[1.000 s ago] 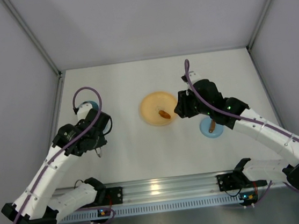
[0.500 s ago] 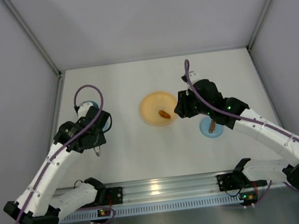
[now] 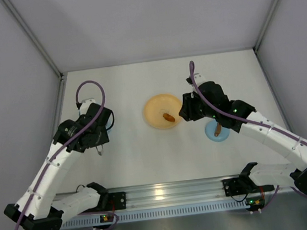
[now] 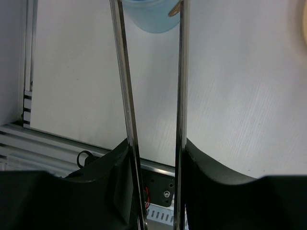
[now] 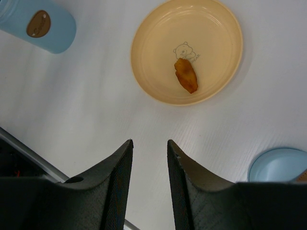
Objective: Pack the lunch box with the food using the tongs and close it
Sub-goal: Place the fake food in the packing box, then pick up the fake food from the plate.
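We see our left gripper [image 4: 156, 146] clamped around the long silver metal tongs [image 4: 125, 96], whose two arms stand apart and reach to the light blue cylindrical tub [image 4: 151, 17] on the white table [image 4: 240, 96]. Our right gripper [image 5: 149, 143] holds nothing, its fingers parted, hovering near the flat round orange plate [image 5: 220, 28], where one orange-brown toy food piece [image 5: 186, 75] lies. The round light blue lid [image 5: 278, 165] rests on the table near that plate, well apart from the tub

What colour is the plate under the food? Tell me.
The plate is pale orange with a small bear outline; clearest in the right wrist view.
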